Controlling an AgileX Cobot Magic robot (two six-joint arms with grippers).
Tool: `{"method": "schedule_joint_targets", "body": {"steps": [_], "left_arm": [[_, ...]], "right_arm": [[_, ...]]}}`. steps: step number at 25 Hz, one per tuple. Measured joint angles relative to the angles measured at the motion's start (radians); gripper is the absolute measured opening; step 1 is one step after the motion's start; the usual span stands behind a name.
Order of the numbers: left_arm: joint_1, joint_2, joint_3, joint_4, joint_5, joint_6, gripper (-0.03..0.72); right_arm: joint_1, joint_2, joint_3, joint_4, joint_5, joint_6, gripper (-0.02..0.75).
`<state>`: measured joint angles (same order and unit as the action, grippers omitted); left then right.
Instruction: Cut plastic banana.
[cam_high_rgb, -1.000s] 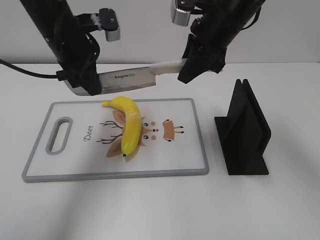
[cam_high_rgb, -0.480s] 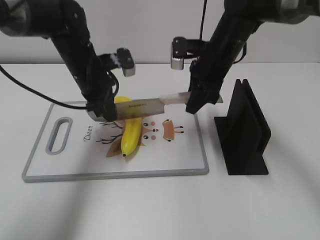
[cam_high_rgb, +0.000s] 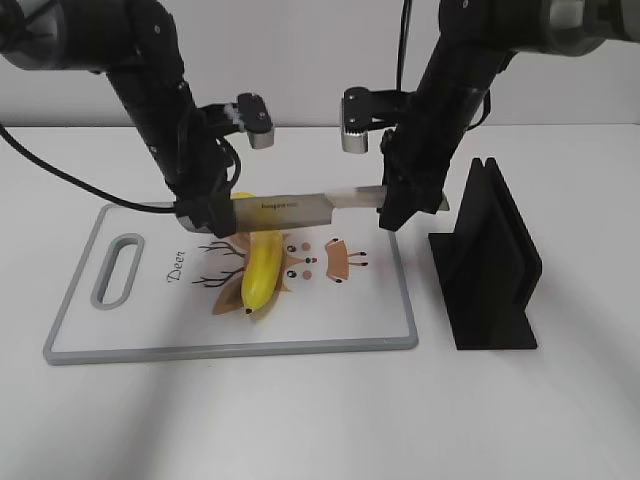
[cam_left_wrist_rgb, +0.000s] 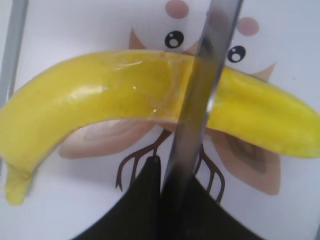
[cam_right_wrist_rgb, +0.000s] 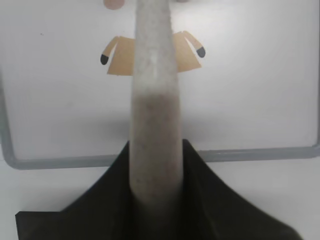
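Banana position: the banana (cam_high_rgb: 262, 262) lies on the cutting board (cam_high_rgb: 150, 330), centre-left of the exterior frame, on the printed deer face. Stem end toward the board's far edge, dark tip toward the near edge.
Banana long axis: runs roughly far-to-near across the board, with a slight curve.
Knife: the knife (cam_high_rgb: 290, 208) is held level across the frame, blade to the left, pale handle (cam_right_wrist_rgb: 152, 100) to the right. Its long axis crosses the banana's almost at right angles.
Key relation: the blade sits directly above the banana's upper third, near the stem end. In the left wrist view the blade (cam_left_wrist_rgb: 200, 95) overlaps the fruit; whether the edge touches the skin cannot be told.
Left tool: the left tool (cam_high_rgb: 205, 215) is clenched on the blade's outer end, just beside the banana's stem end. It is the nearer of the two.
Right tool: the right tool (cam_high_rgb: 395, 205) is clenched around the handle, above the board's right edge.
Next move (judgement): a straight descent of both tools together should drive the edge through the fruit.
Open room: bare board lies on both sides of the banana under the blade line.
Edges and obstacles: the black stand (cam_high_rgb: 490, 265) stands on the table (cam_high_rgb: 560, 400) just right of the board, near the right tool; sideways drift that way risks contact.
Risk (judgement): the glossy curved fruit may roll under an uneven press.
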<state>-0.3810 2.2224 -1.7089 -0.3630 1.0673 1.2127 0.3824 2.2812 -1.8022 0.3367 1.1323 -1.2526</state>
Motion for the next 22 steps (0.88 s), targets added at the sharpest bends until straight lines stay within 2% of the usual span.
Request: {"method": "schedule_joint_targets", "body": {"steps": [9, 16, 19, 22], "left_arm": [[-0.004, -0.232, 0.002, 0.026, 0.013, -0.007, 0.015], [-0.004, -0.267, 0.002, 0.015, 0.019, -0.009, 0.032], [-0.002, -0.267, 0.002, 0.001, 0.005, -0.025, 0.116], [-0.002, -0.267, 0.002, -0.021, -0.001, -0.033, 0.313]], "right_arm": [[0.003, -0.217, 0.003, -0.014, 0.001, 0.008, 0.173], [0.005, -0.244, 0.002, -0.014, 0.008, 0.007, 0.173], [0.005, -0.244, 0.002, -0.014, 0.011, 0.008, 0.172], [0.005, -0.244, 0.003, -0.018, 0.013, 0.01, 0.171]]}}
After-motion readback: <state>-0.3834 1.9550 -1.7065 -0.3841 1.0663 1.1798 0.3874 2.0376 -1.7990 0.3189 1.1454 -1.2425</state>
